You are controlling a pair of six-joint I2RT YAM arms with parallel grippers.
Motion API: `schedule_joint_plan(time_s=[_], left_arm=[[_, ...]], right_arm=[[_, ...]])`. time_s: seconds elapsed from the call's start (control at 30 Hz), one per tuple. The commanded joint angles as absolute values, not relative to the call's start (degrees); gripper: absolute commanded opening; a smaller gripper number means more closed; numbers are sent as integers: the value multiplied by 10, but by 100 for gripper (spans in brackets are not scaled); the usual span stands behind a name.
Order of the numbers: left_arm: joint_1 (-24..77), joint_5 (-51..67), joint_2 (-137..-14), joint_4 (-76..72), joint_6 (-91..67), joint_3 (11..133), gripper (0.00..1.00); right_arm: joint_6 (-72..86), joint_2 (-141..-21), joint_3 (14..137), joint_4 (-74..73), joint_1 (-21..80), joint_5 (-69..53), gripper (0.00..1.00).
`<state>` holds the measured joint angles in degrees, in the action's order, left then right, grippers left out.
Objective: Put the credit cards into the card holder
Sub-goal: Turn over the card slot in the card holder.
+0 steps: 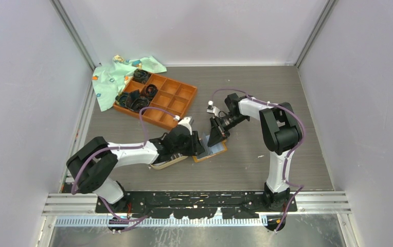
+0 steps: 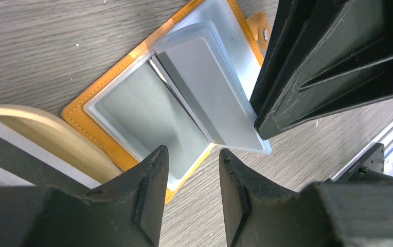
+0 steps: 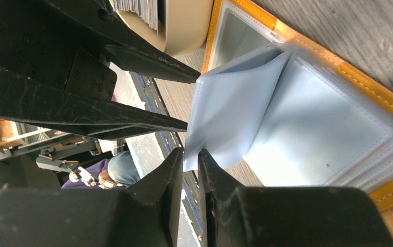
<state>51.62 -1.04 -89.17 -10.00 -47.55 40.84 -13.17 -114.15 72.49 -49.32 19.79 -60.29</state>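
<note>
The card holder (image 1: 215,151) lies open in the middle of the top view, on a grey table (image 1: 318,92) with wood lines. It is flat with square corners. It has a smooth orange rim with little stitches and soft, cloudy plastic pockets (like pages in a tiny book).

The right gripper (image 3: 190,157) is pressed nearly together, at the edge of one pocket page that stands up. The left gripper (image 2: 193,151) is spread apart, holds nothing, and hangs over the holder's edge.

Striped credit cards (image 3: 138,9) sit in a smooth tan dish (image 3: 184,25) at the top of the right wrist view.
</note>
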Motion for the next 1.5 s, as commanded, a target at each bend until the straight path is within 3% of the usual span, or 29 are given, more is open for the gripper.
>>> schedule_joint_plan(time_s=[0.0,0.5,0.67,1.07,1.33,1.47], left_arm=[[514,-17,-860,-126,-469,394,43],[514,-17,-853,-127,-471,385,45],[514,-16,-849,-121,-470,386,45],[515,-14,-731,-59,-449,360,45],[513,-39,-641,-15,-389,332,49],[508,-70,-612,25,-382,328,52]], right_arm=[[-146,-1140,728,-502,205,-622,23],[-152,-1141,729,-506,210,-611,28],[-135,-1124,726,-485,210,-548,27],[-189,-949,687,-432,209,-360,34],[-342,-813,542,-301,229,-460,33],[-383,-793,505,-261,270,-441,30]])
